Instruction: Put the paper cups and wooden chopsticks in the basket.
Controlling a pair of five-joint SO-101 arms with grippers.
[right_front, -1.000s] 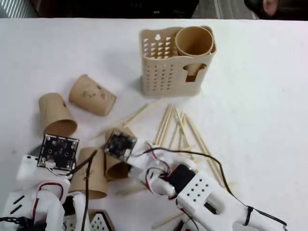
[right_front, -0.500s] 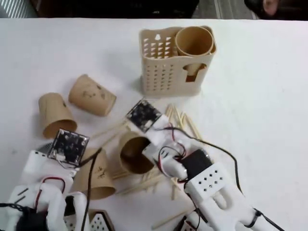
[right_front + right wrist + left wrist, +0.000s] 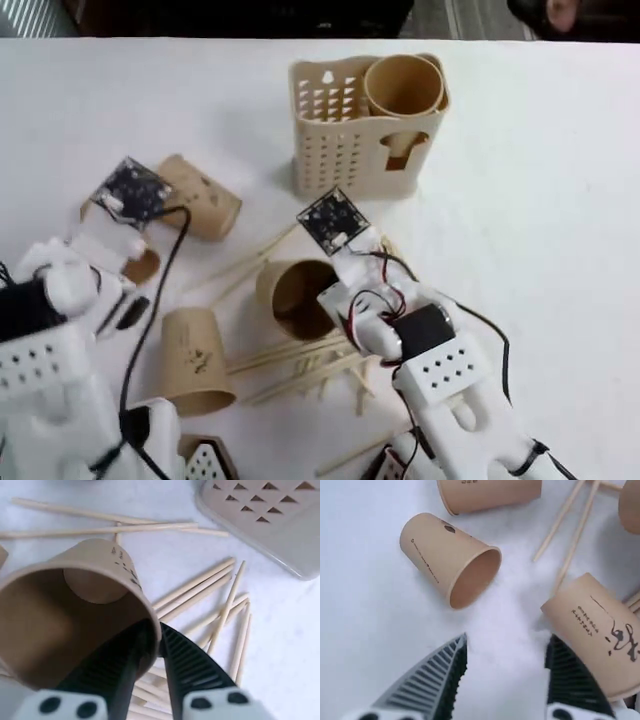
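One paper cup [image 3: 75, 605] is the thing in hand. The right tool [image 3: 159, 642] is closed on its rim, with one finger inside the mouth and one outside on the wall. In the high view the cup sits tilted, mouth toward the arm, among scattered chopsticks [image 3: 300, 358]. The basket [image 3: 335, 140] is near, just beyond it, and a second cup [image 3: 403, 85] stands inside the basket's end compartment.

To do this step well, I judge, the cup should rise clear of the basket's wall before it travels. It should then turn mouth-up and come down straight, nesting into the second cup or into the free space beside it. A rim pinch is a thin hold, so the cup may swing. Slow wrist turns would help, as would letting go only once the cup is seated.

The left tool [image 3: 507, 642] hangs wide open and holds nothing. It is over the tabletop [image 3: 370, 630], between a lying cup [image 3: 450, 562] and a printed cup [image 3: 592, 622].

As for writing, the cups carry a line of small dark print and a brush-like mark on their sides, too small to make out. I see no label on the basket.
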